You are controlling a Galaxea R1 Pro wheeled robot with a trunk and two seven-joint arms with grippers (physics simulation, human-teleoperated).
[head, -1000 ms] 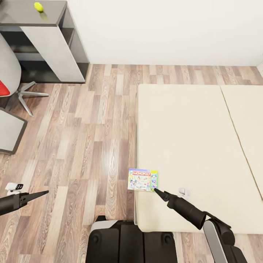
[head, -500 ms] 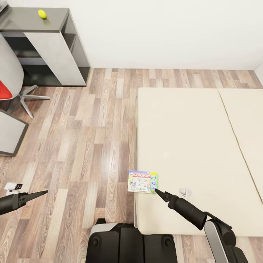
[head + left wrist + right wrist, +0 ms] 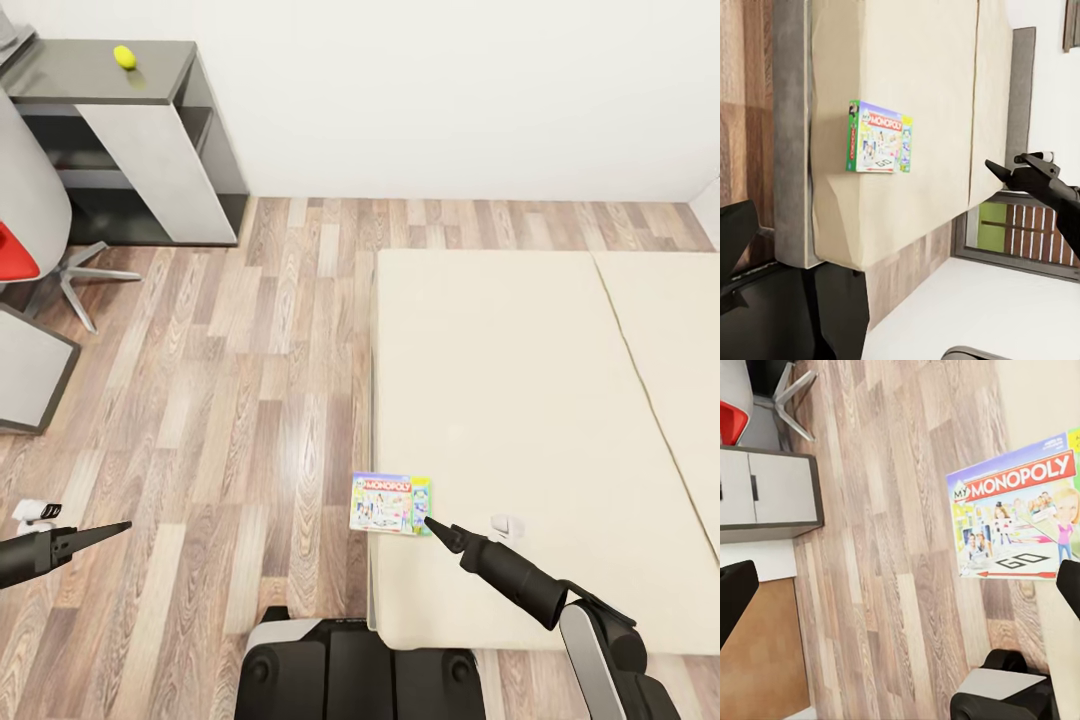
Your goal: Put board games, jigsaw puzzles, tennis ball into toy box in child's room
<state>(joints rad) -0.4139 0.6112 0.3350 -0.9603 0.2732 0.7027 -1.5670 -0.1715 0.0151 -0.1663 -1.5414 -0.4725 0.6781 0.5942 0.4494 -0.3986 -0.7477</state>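
Monopoly board game overhangs the bed's near-left edge, below the right gripper and clear of its tip; whether its fingers are apart cannot be told.

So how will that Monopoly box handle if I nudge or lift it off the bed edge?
The Monopoly box looks flat and rigid, so it likely stays stiff when lifted. It overhangs the bed edge, so a push toward the floor may tip it off. Thin and lying flat, it probably gives the right tool little to pinch.

Board game lid reads "MY MONOPOLY" (also "GO" below).
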